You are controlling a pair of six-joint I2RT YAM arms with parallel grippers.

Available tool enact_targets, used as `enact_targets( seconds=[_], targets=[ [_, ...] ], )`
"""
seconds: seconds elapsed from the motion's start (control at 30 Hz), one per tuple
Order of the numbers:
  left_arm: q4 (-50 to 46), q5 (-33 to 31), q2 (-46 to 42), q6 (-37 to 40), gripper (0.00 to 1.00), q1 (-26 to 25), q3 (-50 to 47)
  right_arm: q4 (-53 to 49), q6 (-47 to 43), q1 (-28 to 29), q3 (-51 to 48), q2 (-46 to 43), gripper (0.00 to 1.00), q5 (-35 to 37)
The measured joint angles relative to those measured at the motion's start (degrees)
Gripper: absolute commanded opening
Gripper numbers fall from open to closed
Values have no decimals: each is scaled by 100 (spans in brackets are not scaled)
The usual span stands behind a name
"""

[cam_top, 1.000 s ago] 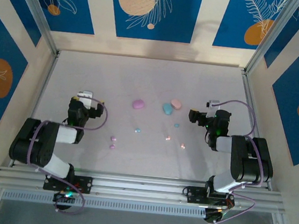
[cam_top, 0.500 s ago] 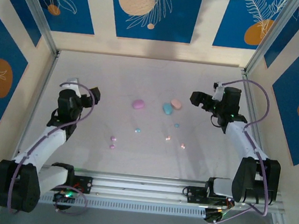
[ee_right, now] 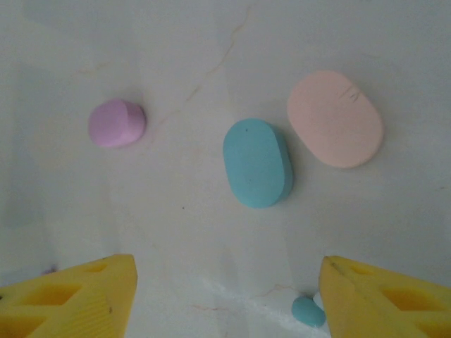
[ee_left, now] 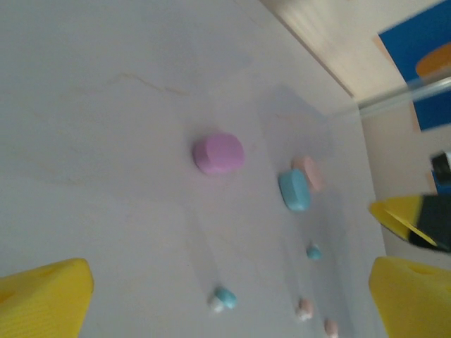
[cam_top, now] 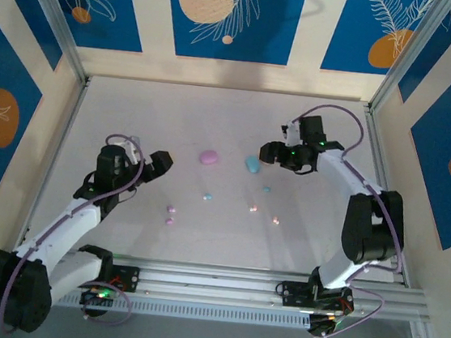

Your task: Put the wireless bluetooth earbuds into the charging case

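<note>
Three pebble-like cases lie shut mid-table: lilac (cam_top: 209,157) (ee_right: 116,123) (ee_left: 219,153), blue (cam_top: 252,164) (ee_right: 257,162) (ee_left: 294,190) and peach (ee_right: 335,118) (ee_left: 310,172). Tiny earbuds are scattered nearer the arms: two lilac (cam_top: 170,209), two blue (cam_top: 207,196) (cam_top: 266,189) (ee_left: 225,298) (ee_right: 309,311), two peach (cam_top: 253,209) (cam_top: 276,220) (ee_left: 304,308). My right gripper (cam_top: 272,151) (ee_right: 227,289) hovers open above the peach and blue cases, holding nothing. Left of the lilac case, my left gripper (cam_top: 160,162) (ee_left: 231,285) is open and empty, facing the cases.
Metal posts and blue-patterned walls enclose the white table (cam_top: 216,111) on three sides. The arm-base rail (cam_top: 213,282) runs along the near edge. Bare tabletop stretches behind the cases and to the far left.
Both arms unfolded from near their bases. The right gripper swung left over the peach case. The left gripper moved right towards the lilac case. No object moved.
</note>
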Motion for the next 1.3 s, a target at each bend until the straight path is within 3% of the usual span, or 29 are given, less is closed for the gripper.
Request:
enact_targets(
  seconds=[0.33, 0.73, 1.07, 1.23, 1.3],
  targets=[
    [-236, -192, -37, 59, 100, -538, 20, -774, -544, 776, 966, 1228, 69, 1060],
    [-249, -192, 461, 304, 100, -861, 323, -1137, -1084, 1093, 1703, 2022, 69, 1971],
    [-249, -192, 704, 374, 100, -951, 520, -1176, -1412, 1145, 2098, 2465, 60, 2170],
    [-256, -195, 765, 424, 99, -962, 546, -1180, -1526, 1178, 2210, 2658, 49, 2236],
    [-256, -195, 824, 444, 98, -973, 597, -1200, -1563, 1182, 2251, 2686, 40, 2304]
  ],
)
